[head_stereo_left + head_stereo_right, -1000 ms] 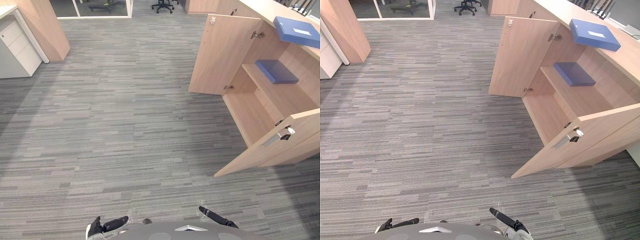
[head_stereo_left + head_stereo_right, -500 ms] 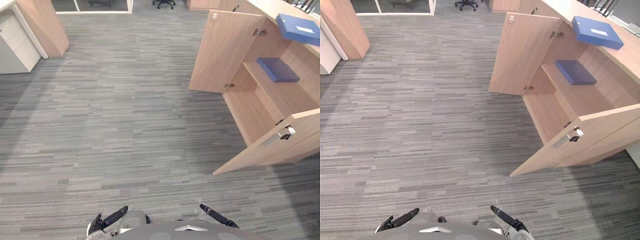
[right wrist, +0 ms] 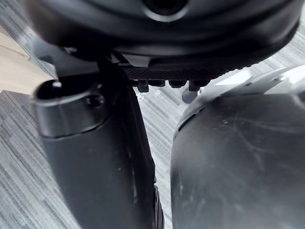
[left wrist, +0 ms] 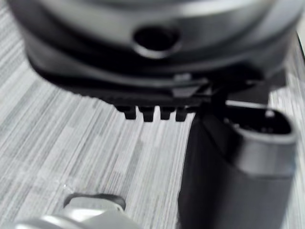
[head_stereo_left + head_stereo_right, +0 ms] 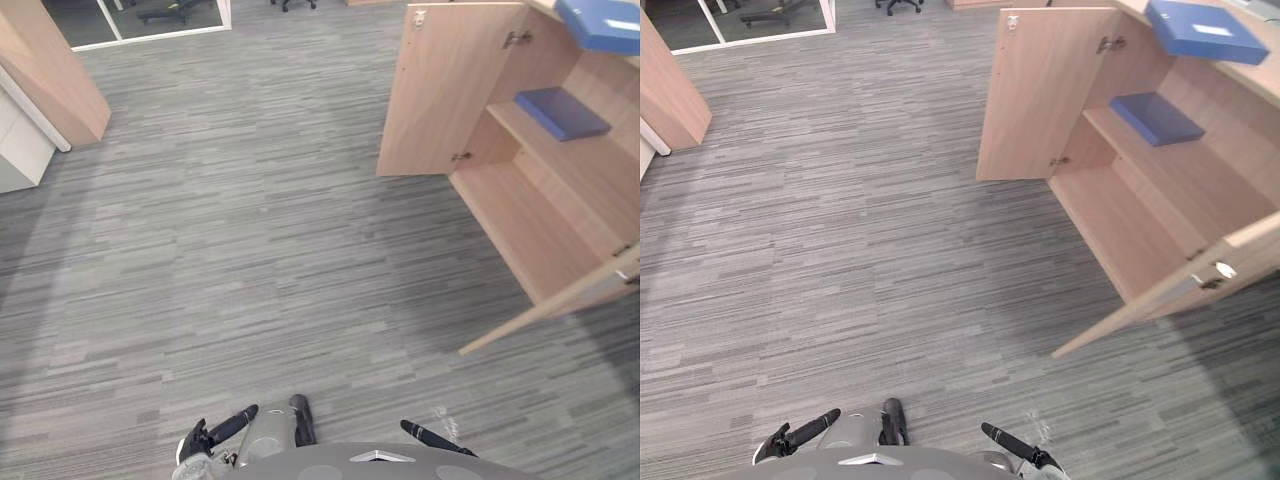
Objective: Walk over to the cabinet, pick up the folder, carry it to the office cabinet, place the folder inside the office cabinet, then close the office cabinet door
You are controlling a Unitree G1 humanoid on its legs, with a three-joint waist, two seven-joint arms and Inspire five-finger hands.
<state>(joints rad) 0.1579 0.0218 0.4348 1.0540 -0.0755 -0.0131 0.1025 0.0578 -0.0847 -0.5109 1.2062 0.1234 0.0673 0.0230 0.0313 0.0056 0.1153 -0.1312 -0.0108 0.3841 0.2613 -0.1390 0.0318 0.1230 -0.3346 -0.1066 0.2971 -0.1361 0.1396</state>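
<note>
I look down on grey carpet (image 5: 250, 230); the cabinet (image 5: 1120, 215) stands open at right, a folder (image 5: 1192, 28) on its top, a second folder (image 5: 1157, 118) on its shelf. My left hand (image 5: 215, 432) and right hand (image 5: 435, 438) hang low, fingers straight, empty.

Folder (image 5: 600, 20) on top of the office cabinet (image 5: 520, 220): far end cut off by the view's edge. Cabinet's near door (image 5: 1170, 300) runs off the edge too; its handle (image 5: 1217, 271) is small but can be made out. Blue item (image 5: 1155, 118) on cabinet's shelf: folder or box, can't tell. Chairs (image 5: 895, 5) far beyond cabinet are cut off. Left hand (image 5: 215, 432) & right hand (image 5: 432, 436), well short of cabinet, are partly hidden.
</note>
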